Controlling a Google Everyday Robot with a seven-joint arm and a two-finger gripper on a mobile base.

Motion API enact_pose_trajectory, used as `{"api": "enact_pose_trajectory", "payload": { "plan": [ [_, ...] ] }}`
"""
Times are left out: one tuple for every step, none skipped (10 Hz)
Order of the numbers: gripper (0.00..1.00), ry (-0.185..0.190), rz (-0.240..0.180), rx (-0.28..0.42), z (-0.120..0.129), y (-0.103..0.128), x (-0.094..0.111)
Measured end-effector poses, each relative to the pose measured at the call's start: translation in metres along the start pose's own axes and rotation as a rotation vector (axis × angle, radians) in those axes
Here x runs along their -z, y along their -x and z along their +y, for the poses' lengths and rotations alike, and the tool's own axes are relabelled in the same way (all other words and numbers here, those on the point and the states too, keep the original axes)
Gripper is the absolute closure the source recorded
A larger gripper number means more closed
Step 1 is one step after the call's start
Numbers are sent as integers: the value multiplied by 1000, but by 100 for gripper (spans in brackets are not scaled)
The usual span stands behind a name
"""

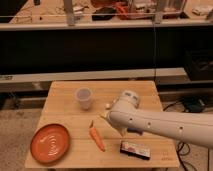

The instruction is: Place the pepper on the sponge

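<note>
Pepper (97,139) loose on the desk (65,95) between plate (50,143) and box (135,149). End effector (105,117) beside its stem end, spread wide and empty, likely to straddle it; sponge unseen, perhaps behind the arm (165,125).

We see a slim orange pepper (96,138), dark-stemmed, on a pale wooden table (60,95). At its nine o'clock a round orange plate (50,143) bears lighter rings; at four o'clock a flat black box (135,149) carries a white-and-red label; at one o'clock, the off-white gripper (106,118).

A robotics lab or workshop: wooden table (60,95) before cluttered metal shelving (100,24).
</note>
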Motion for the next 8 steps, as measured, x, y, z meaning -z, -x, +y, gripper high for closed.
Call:
{"api": "enact_pose_trajectory", "payload": {
  "plan": [
    [20,-1,-4,12,1,1,-1],
    [20,-3,-11,51,-4,7,-6],
    [20,-7,-15,73,-7,11,-9],
    [20,-11,-18,97,-9,14,-11],
    [20,-16,-22,121,-11,16,-13],
    [20,-17,-28,145,-14,20,-15],
    [20,-18,-31,157,-16,23,-17],
    [20,-18,-33,169,-18,26,-20]
  ]
}}
